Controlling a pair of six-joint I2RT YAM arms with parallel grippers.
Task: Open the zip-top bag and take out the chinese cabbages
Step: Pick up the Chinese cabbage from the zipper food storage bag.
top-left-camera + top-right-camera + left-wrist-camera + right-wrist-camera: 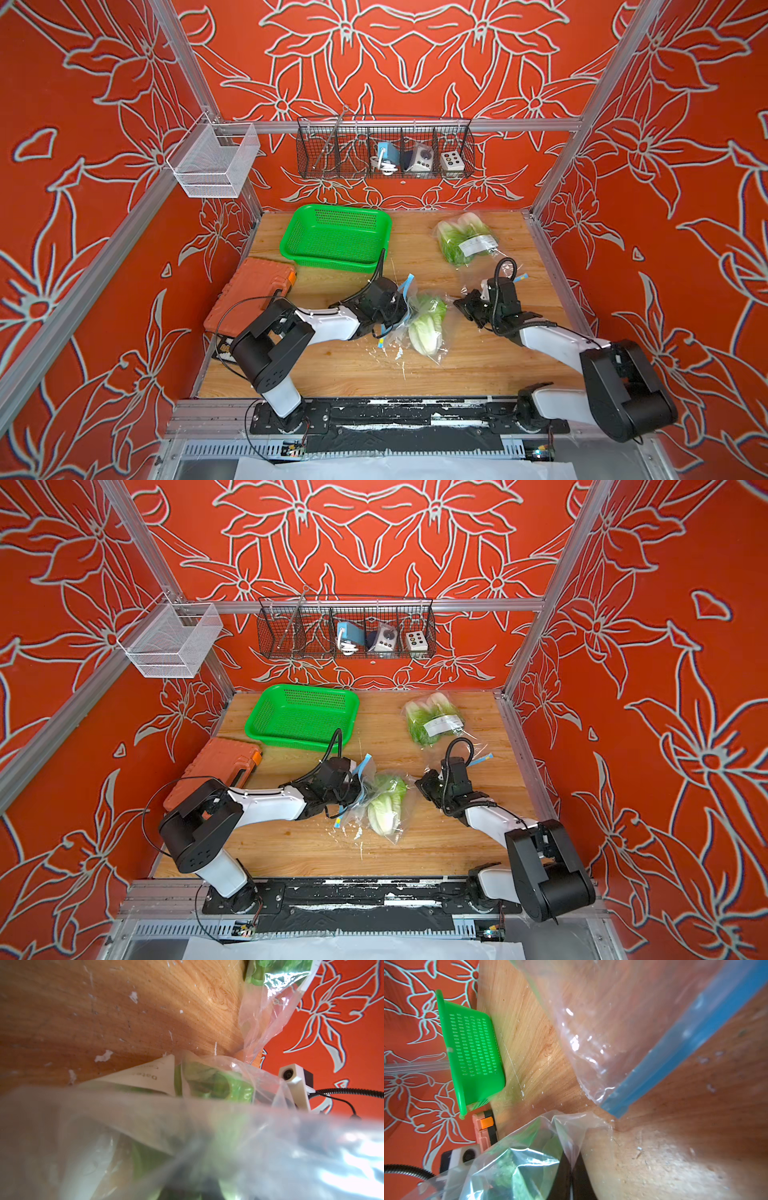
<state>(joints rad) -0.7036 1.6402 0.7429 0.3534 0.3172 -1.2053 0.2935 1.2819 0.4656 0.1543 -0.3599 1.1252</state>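
A clear zip-top bag lies mid-table with a light-green chinese cabbage inside. My left gripper is at its left end by the blue zip strip. Bag plastic drapes over the left wrist view and hides the jaws. My right gripper is shut on a fold of the bag's right edge. A second bag of chinese cabbages lies at the back right, its blue zip strip beside my right wrist.
A green mesh basket stands at the back left. An orange case lies along the left edge. A black wire rack and a white mesh basket hang on the walls.
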